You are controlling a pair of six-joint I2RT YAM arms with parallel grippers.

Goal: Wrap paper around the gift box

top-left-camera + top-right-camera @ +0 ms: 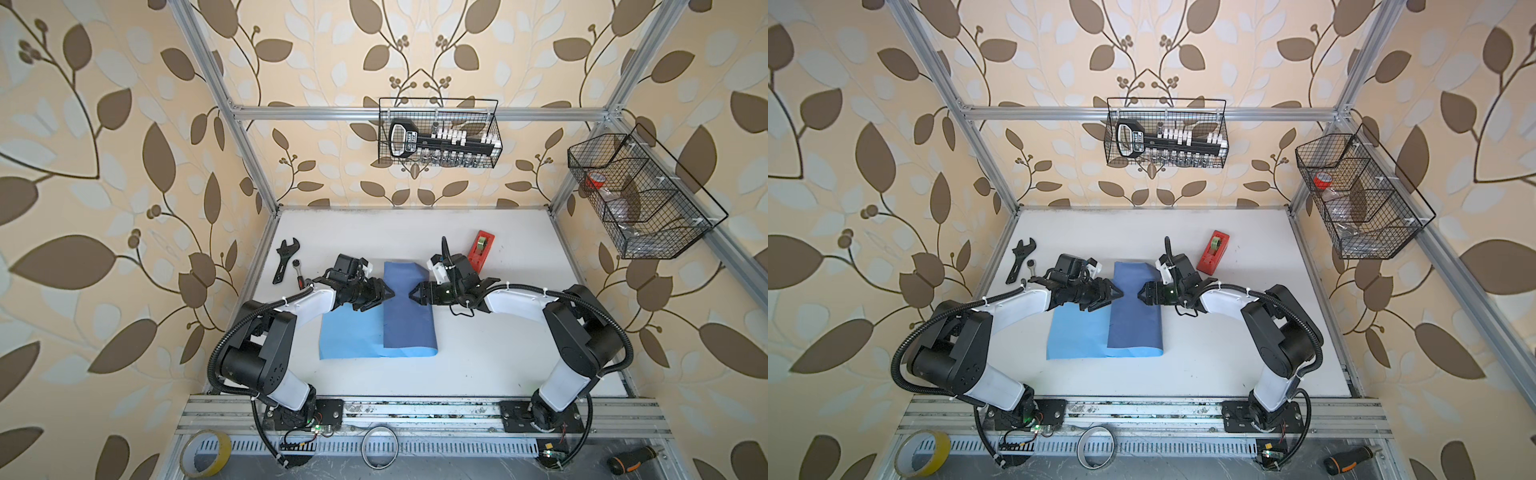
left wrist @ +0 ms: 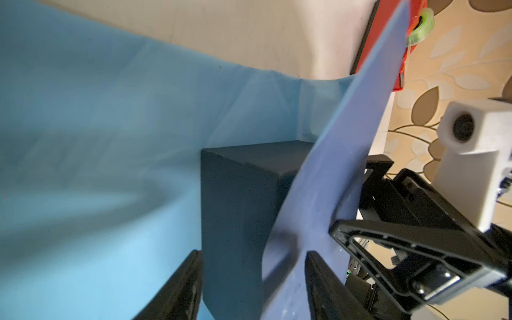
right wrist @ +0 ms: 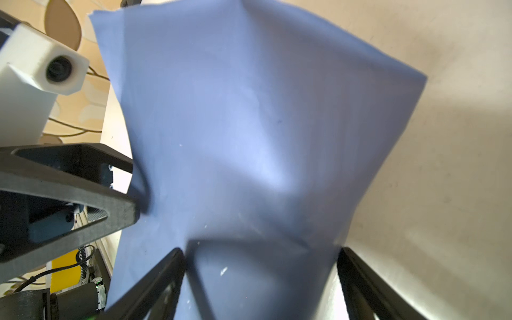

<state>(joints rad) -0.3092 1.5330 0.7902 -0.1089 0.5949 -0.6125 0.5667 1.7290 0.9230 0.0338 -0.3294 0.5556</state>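
White table (image 1: 478, 353) | paper (image 1: 353, 336) lies flat, its dark flap folded over the gift box (image 2: 235, 207), hidden from above | fold runs from arm bases toward far wall, between both grippers | left gripper (image 1: 390, 294) at flap's free edge, jaws apart, clamping nothing | right gripper (image 1: 412, 292) at folded edge, jaws wide astride covered box, no clamp evident | both about equally near

Tape dispenser (image 1: 481, 249) stands behind the right hand (image 1: 412, 296); open tabletop (image 1: 478, 365) nearer.
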